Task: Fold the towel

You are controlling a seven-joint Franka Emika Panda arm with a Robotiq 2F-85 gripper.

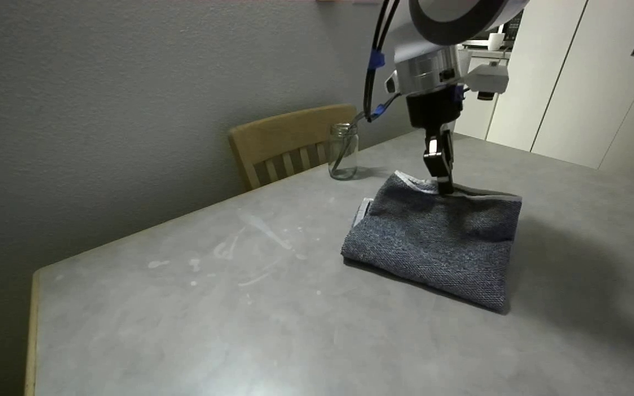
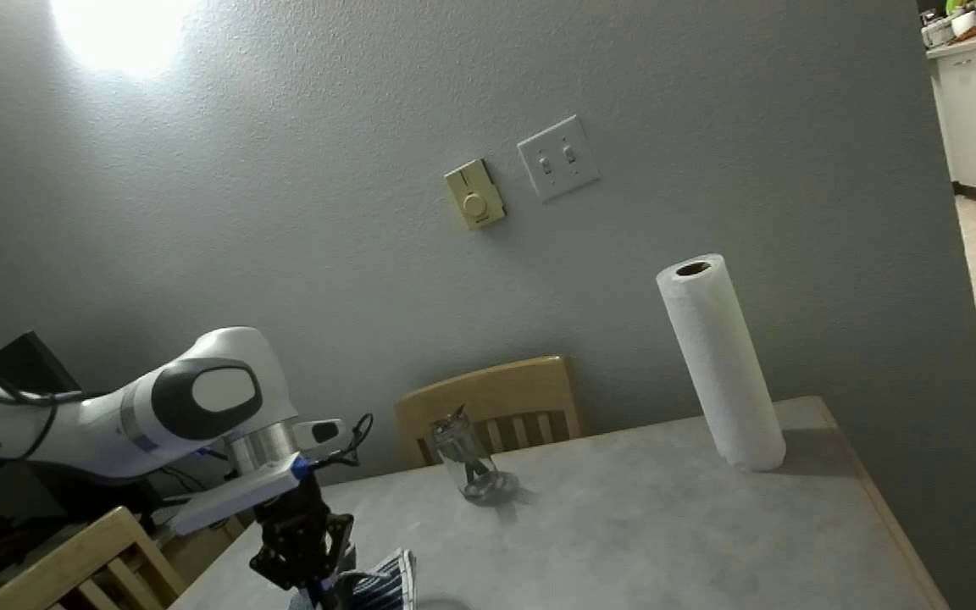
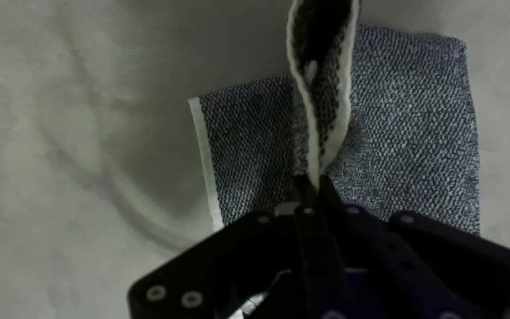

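Towel point(image 1: 432, 242) lies folded on the table point(image 1: 201, 319) beneath the gripper point(image 3: 316, 188), its upper layer raised. The fingers are closed together, with that layer's pale edge point(image 3: 345, 88) pinched between them.

Visibility: the towel is cut off at the bottom of an exterior view, where a striped part point(image 2: 385, 586) shows. In the wrist view the gripper covers its lower portion. The arm point(image 1: 424, 69) is cut off in both exterior views. Contents of the jar point(image 1: 344, 151) are hard to make out.

Count: one towel; one jar, upright, near the towel; one paper roll point(image 2: 721, 364), on end; a chair point(image 2: 488, 391) behind the jar and a second chair point(image 2: 73, 555), partly cut off; one switch plate point(image 2: 558, 159) with two switches; one dial point(image 2: 475, 195) beside it.

Orientation: in an exterior view the towel's folded edge point(image 1: 421, 278) faces the camera, the raised edge opposite. The long axis there appears to run left to right, dipping rightward; the wrist view cannot confirm it.
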